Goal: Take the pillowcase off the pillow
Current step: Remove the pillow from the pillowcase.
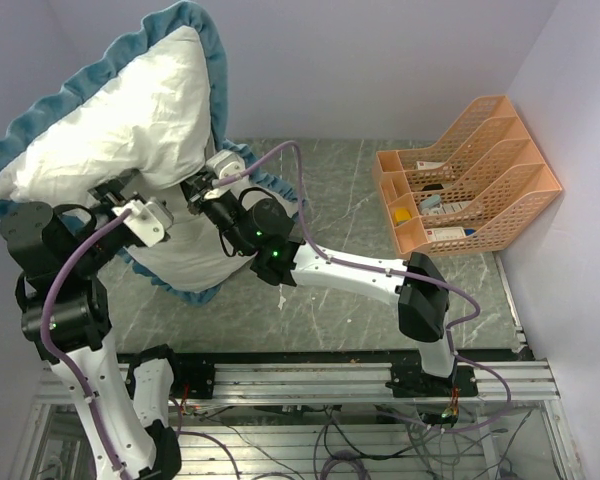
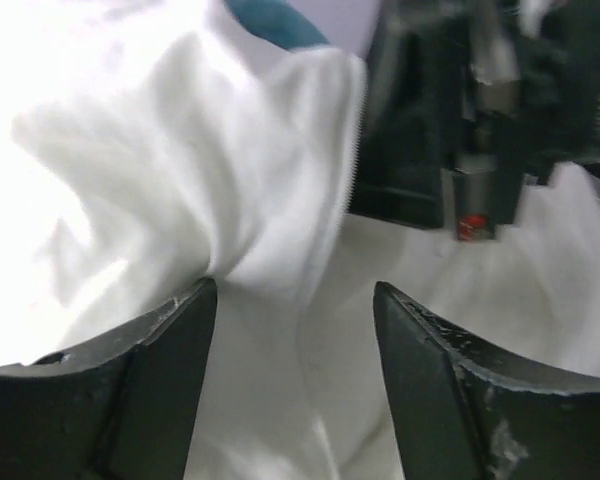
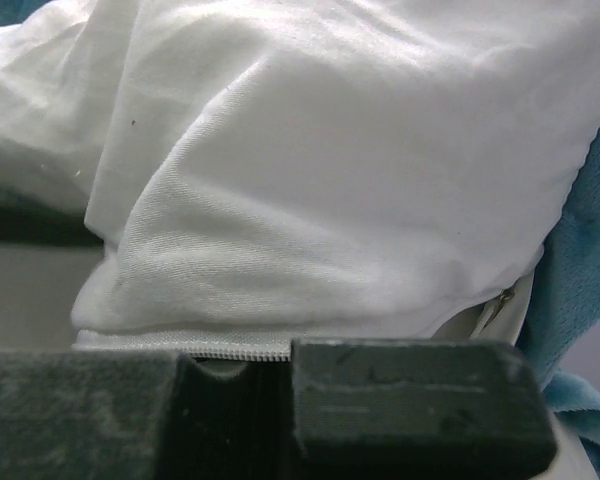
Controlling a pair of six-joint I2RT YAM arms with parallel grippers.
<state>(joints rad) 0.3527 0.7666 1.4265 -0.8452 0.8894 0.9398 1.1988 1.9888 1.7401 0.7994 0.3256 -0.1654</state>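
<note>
While the plump off-white stuffed pillow [image 1: 100, 130] is standing raised at far left, its long axis slanting up and rightward, the thin teal-ruffled fabric pillowcase [image 1: 212, 60] is framing it. The left end effector [image 2: 295, 335] is gaping wide, white cloth [image 2: 260, 200] bunching ahead of its fingers [image 2: 130, 370]. The right end effector [image 3: 280, 365] is pinching shut at the zippered white edge [image 3: 180, 347]; whether cloth is caught is not showing. Both arms are reaching toward it.

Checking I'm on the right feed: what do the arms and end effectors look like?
Both alternate white links with chunky black joints; the left arm and right arm each trail a lavender cable. A green light glows on the right arm. The left end effector and right end effector have blocky, scuffed black fingers.
</note>
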